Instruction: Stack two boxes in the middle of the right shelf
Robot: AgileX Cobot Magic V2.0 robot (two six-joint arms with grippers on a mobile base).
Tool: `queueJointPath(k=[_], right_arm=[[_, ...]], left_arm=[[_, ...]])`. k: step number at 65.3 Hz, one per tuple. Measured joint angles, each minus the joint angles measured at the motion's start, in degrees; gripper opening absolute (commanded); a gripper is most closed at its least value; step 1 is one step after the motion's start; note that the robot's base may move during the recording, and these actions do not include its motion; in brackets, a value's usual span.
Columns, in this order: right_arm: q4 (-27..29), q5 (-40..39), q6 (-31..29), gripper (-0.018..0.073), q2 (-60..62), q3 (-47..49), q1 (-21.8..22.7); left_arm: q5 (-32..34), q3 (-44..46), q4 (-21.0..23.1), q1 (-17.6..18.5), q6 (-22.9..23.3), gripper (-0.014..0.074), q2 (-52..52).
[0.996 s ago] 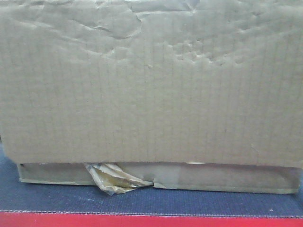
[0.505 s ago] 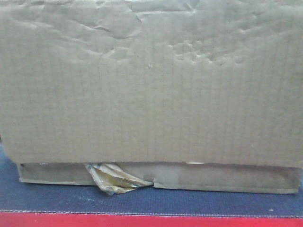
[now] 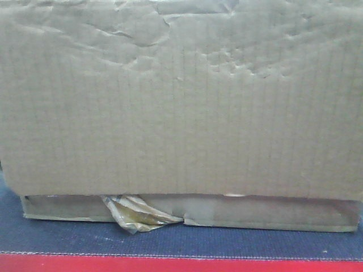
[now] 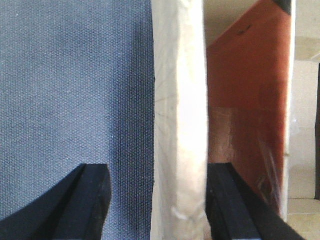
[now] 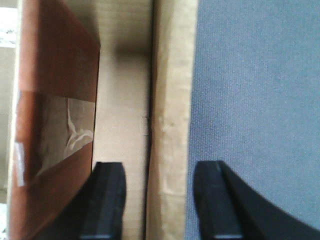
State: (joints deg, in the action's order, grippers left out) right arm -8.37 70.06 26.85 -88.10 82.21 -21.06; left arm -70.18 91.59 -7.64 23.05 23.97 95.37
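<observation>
One brown corrugated box point(image 3: 181, 102) fills the front view, dented along its top, with a tuft of glossy tape point(image 3: 139, 214) at its bottom edge. The shelf is out of view. My left gripper point(image 4: 157, 170) is open and straddles the box's pale side wall point(image 4: 180, 100). Its right finger lies against the wall's inner side and its left finger hangs apart over the felt. My right gripper point(image 5: 159, 167) is open astride the opposite wall point(image 5: 170, 100), with one finger inside the box and one outside.
The box rests on a dark blue-grey felt surface point(image 3: 170, 241) with a red front edge point(image 3: 181, 264). Reddish-brown panels point(image 4: 247, 90) point(image 5: 55, 60) show on the inner side of each wall, with clear tape point(image 5: 70, 130) on one.
</observation>
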Motion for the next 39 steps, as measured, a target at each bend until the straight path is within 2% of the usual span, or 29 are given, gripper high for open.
queueJointPath(k=[4,9,15,20,28,39], right_arm=[[0.0,0.0,0.0,0.0106,0.0,0.0,0.0],[0.0,0.0,0.0,0.0000,0.0,0.0,0.0],[0.0,0.1,0.1,-0.0170,0.0,0.0,0.0],[0.0,0.0,0.1,-0.0155,0.0,0.0,0.0],[-0.2,-1.1,0.2,-0.0155,0.0,0.0,-0.5],[-4.2,-4.1,3.3,-0.0155,0.1,0.0,-3.1]], left_arm=[[0.0,0.0,0.0,0.0,0.0,0.0315,0.0],[0.0,0.0,0.0,0.0,0.0,0.0269,0.0],[0.0,0.0,0.0,0.0,0.0,0.0083,0.0],[0.1,0.0,0.8,0.0,0.0,-0.0116,0.0],[0.1,0.0,0.7,0.1,0.3,-0.0111,0.0],[-0.1,-0.2,-5.1,2.1,5.3,-0.0111,-0.5]])
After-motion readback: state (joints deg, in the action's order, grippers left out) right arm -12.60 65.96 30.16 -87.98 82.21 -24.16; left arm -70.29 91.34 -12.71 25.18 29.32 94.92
